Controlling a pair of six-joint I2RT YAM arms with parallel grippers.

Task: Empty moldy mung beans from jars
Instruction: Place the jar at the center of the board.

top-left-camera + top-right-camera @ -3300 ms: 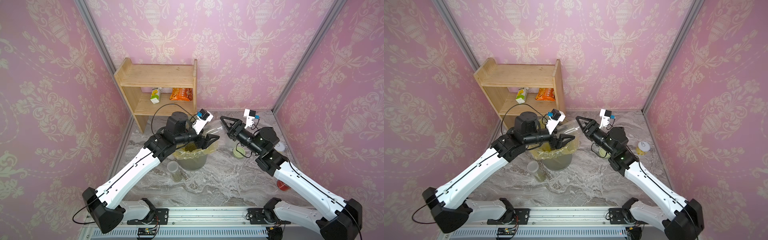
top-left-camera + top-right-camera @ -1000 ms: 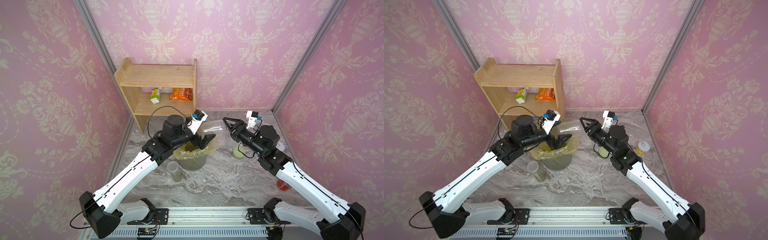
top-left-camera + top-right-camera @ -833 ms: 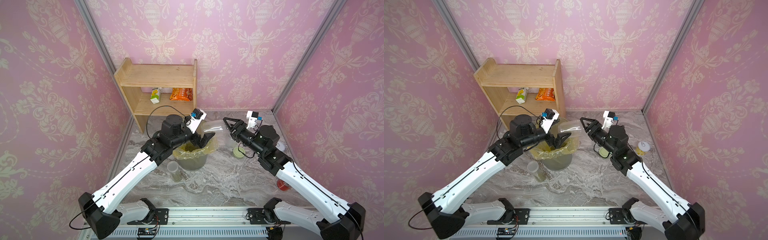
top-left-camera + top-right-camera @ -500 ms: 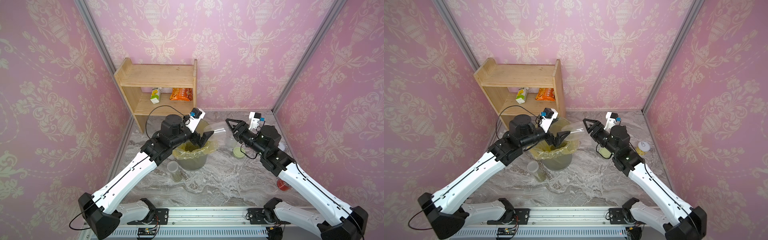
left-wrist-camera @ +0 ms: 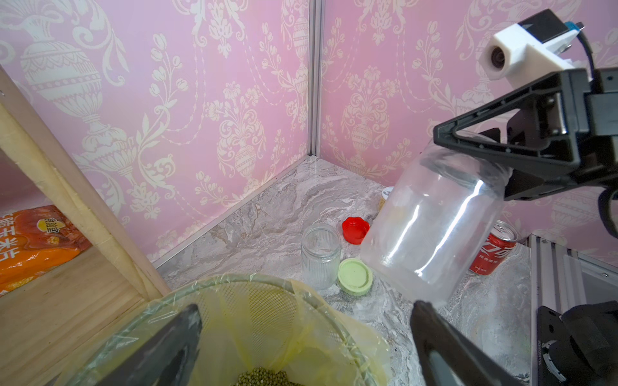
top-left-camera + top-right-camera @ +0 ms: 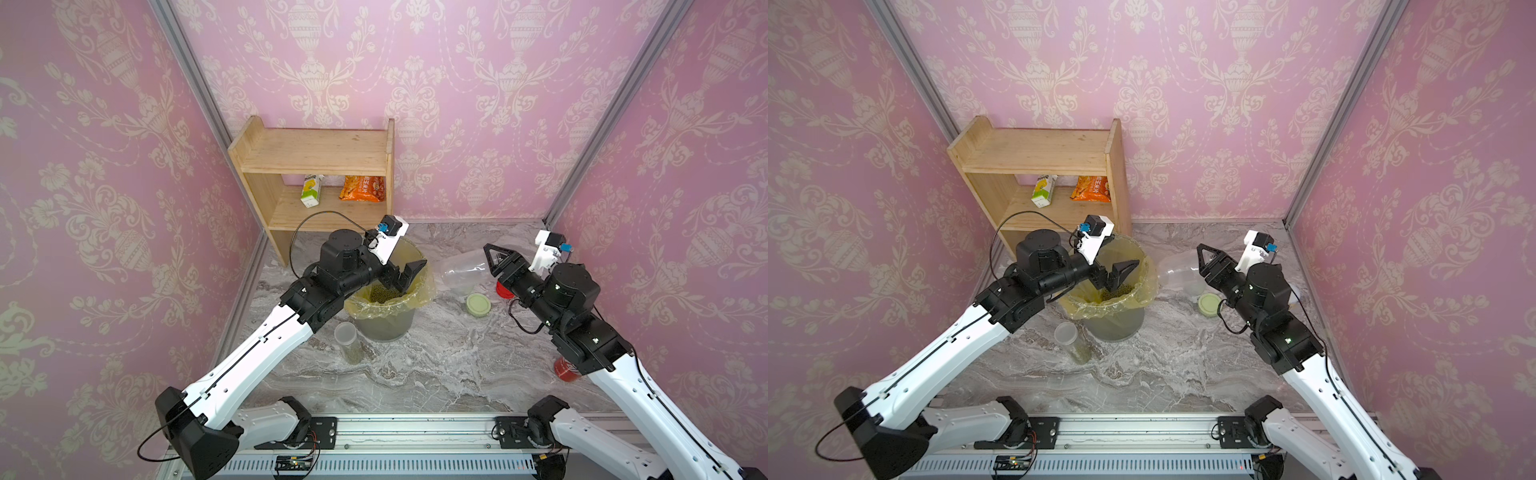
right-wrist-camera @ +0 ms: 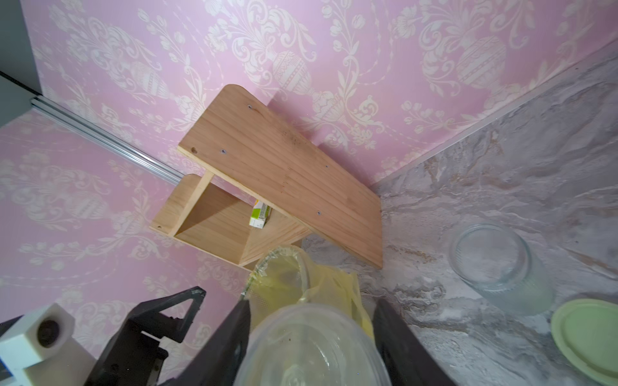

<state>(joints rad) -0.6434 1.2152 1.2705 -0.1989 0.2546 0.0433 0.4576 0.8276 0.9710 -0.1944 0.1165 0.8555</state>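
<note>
In a top view your right arm hides most of the soda can [image 6: 566,370], and something pale-capped behind the held jar is too covered to name. Your right gripper [image 7: 312,302] is clamped on a clear, empty jar [image 5: 431,227], held tilted. Your left gripper [image 5: 306,309] stands wide apart and holds nothing, right above the beans [image 6: 382,293] in the bin [image 6: 386,328]. You can count three jars: the held one, a small one [image 5: 320,255] and a slim one [image 6: 347,338]. There are two loose lids, a green lid [image 5: 355,275] and a red lid [image 5: 355,230].
</note>
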